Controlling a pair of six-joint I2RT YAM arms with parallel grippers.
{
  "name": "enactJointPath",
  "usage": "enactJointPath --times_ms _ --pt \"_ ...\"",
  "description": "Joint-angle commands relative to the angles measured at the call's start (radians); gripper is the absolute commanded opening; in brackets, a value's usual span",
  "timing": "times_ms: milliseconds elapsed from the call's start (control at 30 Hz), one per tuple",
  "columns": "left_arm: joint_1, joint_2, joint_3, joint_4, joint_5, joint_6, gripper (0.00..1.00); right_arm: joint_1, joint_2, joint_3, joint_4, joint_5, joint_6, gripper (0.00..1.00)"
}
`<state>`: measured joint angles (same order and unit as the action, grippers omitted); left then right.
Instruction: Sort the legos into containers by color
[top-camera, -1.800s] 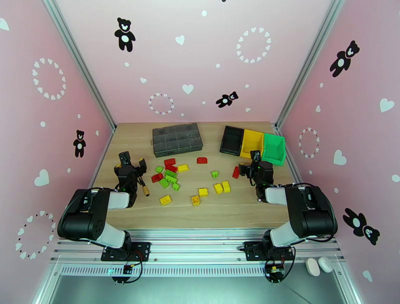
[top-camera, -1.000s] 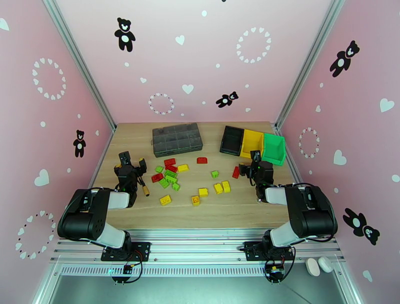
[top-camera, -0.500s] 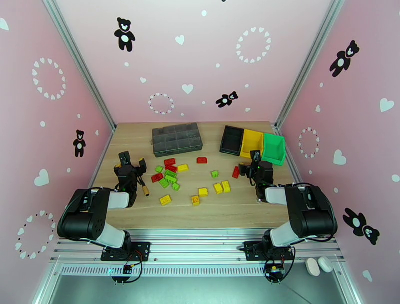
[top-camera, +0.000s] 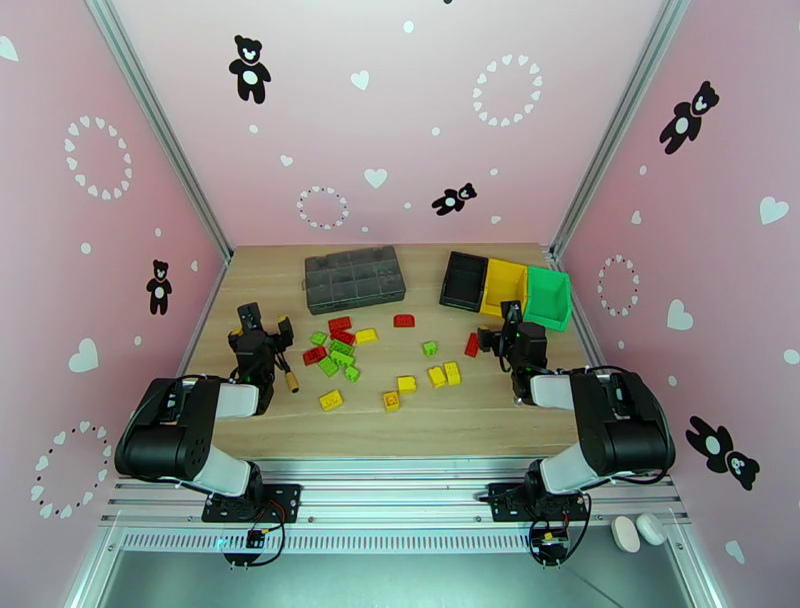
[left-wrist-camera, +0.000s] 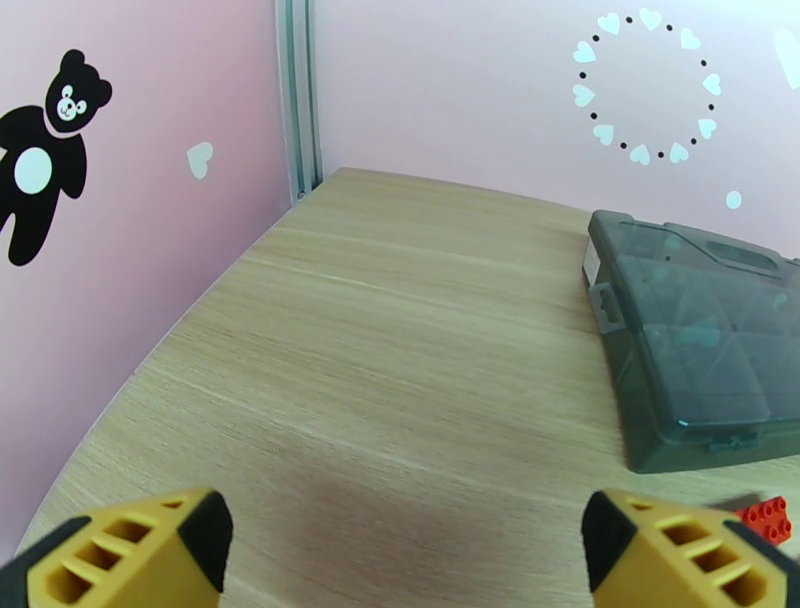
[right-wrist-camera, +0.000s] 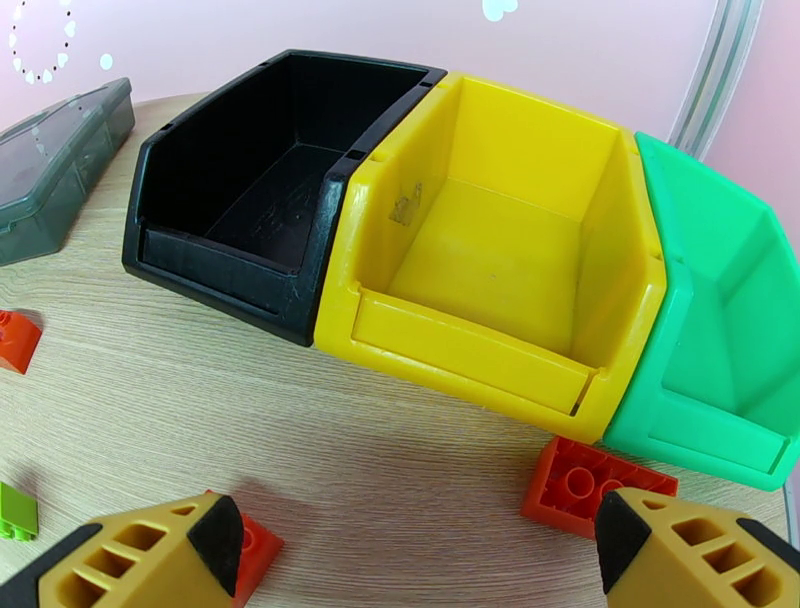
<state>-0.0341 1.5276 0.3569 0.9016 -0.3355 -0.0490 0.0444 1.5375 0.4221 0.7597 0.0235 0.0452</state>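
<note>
Nothing has moved since before. Just ahead of the right gripper (right-wrist-camera: 415, 530), spread wide, the containers (right-wrist-camera: 460, 350) show bare floors; left gripper (left-wrist-camera: 405, 525) spread too.

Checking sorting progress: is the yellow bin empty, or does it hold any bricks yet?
Empty. The right wrist view shows the yellow bin with a bare floor, nothing inside.

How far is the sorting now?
Done: nothing; the black plastic bin, yellow plastic bin and green plastic bin look empty. In hand: nothing; left gripper and right gripper are open. Left: all red, yellow, green studded plastic bricks, lying on the wooden table.
</note>
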Motion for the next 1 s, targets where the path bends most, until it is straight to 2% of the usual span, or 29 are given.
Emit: enactJointPath --times_ms 0,800,967 --pt "0.002 0.000 0.002 0.010 0.005 -0.003 0.99 -0.005 -0.005 0.001 0.013 -0.004 0.004 0.99" --pt "0.006 -0.001 0.002 0.008 0.013 -0.005 0.99 -0.012 -0.007 0.000 0.015 -0.018 0.009 0.99" --pt "0.007 -0.154 -0.008 -0.115 0.034 0.003 0.98 -0.018 -0.086 0.038 -0.116 0.062 0.048 0.99"
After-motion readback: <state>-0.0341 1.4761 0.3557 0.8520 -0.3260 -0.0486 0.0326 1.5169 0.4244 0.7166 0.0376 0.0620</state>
